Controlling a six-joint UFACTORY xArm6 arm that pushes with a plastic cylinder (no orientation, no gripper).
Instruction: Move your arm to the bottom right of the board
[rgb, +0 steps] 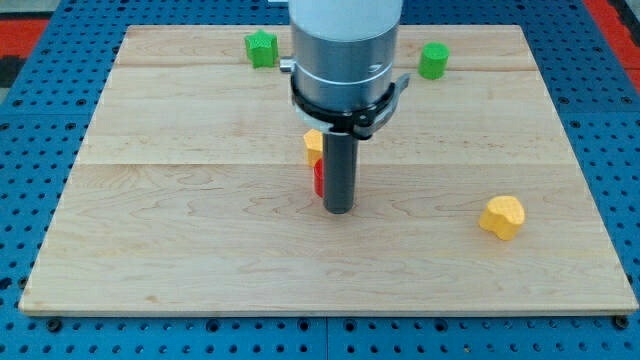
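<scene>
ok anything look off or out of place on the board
Nothing stands out. My tip sits mid-board, touching or just in front of a red block and a yellow block, both partly hidden by the rod. Two green blocks sit near the top edge, another yellow block at the right. No damage shows.
</scene>
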